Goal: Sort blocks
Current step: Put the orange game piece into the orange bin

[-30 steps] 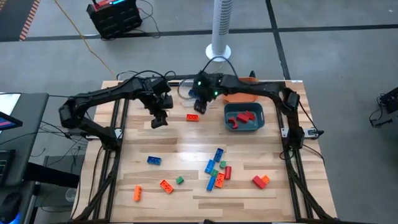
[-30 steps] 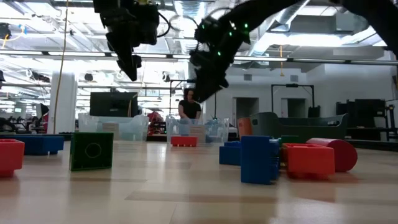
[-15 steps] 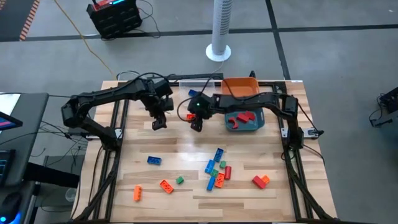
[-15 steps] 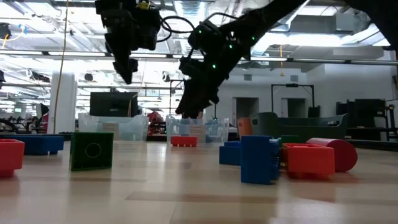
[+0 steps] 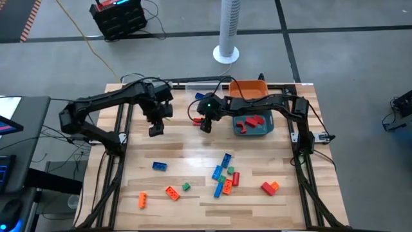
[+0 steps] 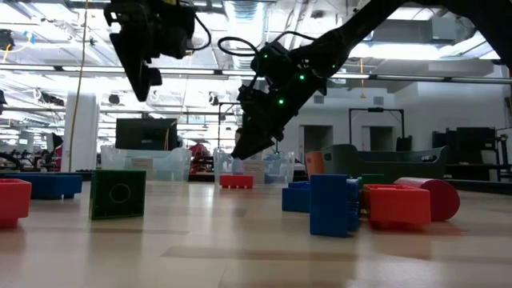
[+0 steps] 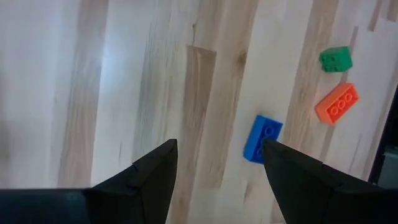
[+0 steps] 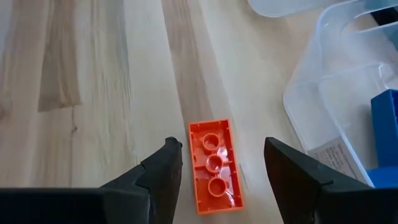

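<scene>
An orange studded brick point(image 8: 214, 165) lies flat on the table near the far edge, also seen in the high view as the orange brick point(image 5: 196, 120). My right gripper point(image 8: 221, 162) is open above it, one finger on each side, touching nothing; in the low view the right gripper point(image 6: 242, 150) hangs above the brick point(image 6: 237, 182). My left gripper point(image 5: 155, 131) is open and raised over bare table, left of the right one. In the left wrist view, my left gripper point(image 7: 217, 158) looks down on a blue brick point(image 7: 262, 138), a green one point(image 7: 336, 59) and an orange one point(image 7: 337, 102).
A clear bin point(image 8: 348, 93) holding a blue brick stands just beyond the orange brick. A teal bin point(image 5: 252, 122) with red bricks and an orange bin point(image 5: 248, 90) sit at the far right. Several bricks point(image 5: 222, 174) lie scattered along the near half.
My right gripper has swung from beside the clear bin toward the near edge and come down over the orange brick, staying open. My left gripper has drifted toward the table's left edge and a little nearer, staying high and open. No brick has moved.
</scene>
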### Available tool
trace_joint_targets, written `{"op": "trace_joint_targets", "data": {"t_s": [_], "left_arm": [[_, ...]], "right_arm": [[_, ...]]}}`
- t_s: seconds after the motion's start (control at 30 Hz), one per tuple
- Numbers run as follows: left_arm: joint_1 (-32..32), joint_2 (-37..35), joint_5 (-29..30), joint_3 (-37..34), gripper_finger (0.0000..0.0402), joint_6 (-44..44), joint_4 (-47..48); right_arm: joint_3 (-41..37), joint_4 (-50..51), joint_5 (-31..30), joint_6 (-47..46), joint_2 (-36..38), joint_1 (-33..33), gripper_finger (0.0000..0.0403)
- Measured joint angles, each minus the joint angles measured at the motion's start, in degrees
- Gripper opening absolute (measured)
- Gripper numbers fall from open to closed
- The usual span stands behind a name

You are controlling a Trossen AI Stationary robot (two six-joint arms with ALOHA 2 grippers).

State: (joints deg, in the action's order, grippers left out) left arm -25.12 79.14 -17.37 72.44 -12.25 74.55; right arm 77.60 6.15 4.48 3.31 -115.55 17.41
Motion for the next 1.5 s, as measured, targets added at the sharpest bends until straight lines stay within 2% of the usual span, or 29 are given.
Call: {"op": "trace_joint_targets", "data": {"t_s": [0.4, 0.67, 0.8, 1.07, 1.23, 1.5], "left_arm": [[-0.02, -3.44, 2.00, 0.04, 0.0228, 1.96, 1.99], [-0.02, -4.96, 2.96, 0.04, 0.0228, 3.50, 2.62], [-0.02, -5.08, 3.13, 0.04, 0.0228, 4.14, 2.80], [-0.02, -5.08, 3.24, 0.04, 0.0228, 3.97, 2.87], [-0.02, -5.08, 3.26, 0.04, 0.0228, 3.95, 2.81], [-0.02, -5.08, 6.24, 0.04, 0.0228, 3.91, 3.09]], "right_arm": [[0.09, 1.93, -0.69, -4.15, -3.09, -0.86, 0.0230], [0.02, 2.41, -3.26, -4.20, -4.83, -2.41, 0.0228], [0.02, 2.83, -5.34, -2.99, -4.83, -2.64, 0.0206], [0.13, 7.75, -5.35, -3.86, -3.93, -2.92, 0.0109], [-0.02, 13.05, -2.91, -2.33, -1.42, -2.57, 0.0107], [0.00, 11.88, 0.43, 1.89, 4.69, -0.90, 0.0116]]}}
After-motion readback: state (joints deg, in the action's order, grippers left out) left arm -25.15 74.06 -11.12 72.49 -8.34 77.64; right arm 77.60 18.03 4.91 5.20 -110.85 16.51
